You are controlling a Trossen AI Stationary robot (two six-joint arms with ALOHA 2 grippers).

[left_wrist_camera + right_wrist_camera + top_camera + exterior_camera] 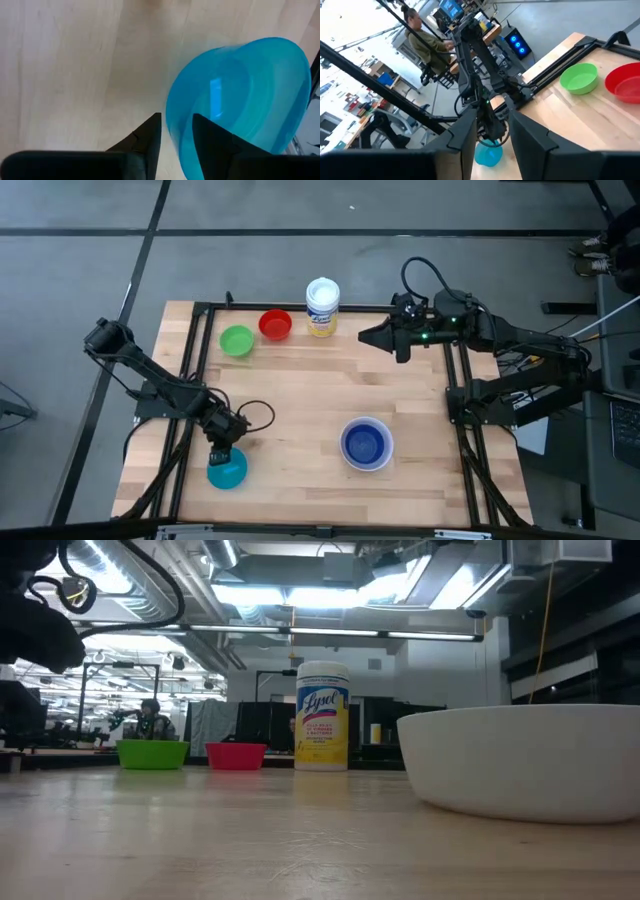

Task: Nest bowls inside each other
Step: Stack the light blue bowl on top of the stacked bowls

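Left gripper [176, 131] apparently closing on small cyan plastic bowl's [228, 469] rim, front-left worktop corner; rim best seated deeper before lifting.

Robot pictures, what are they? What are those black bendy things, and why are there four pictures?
The black bendy things are two robot arms at a wooden table. Each ends in a pinching tool. One camera looks down from above, one sits low at table level, and one rides on each wrist.

On the table are a green bowl, a red bowl, a white tub with a yellow label, and a dark blue bowl sitting inside a white bowl.

The left tool is closing on the rim of a cyan bowl, one finger outside and one inside. The right tool hangs in the air near the tub, holding nothing.
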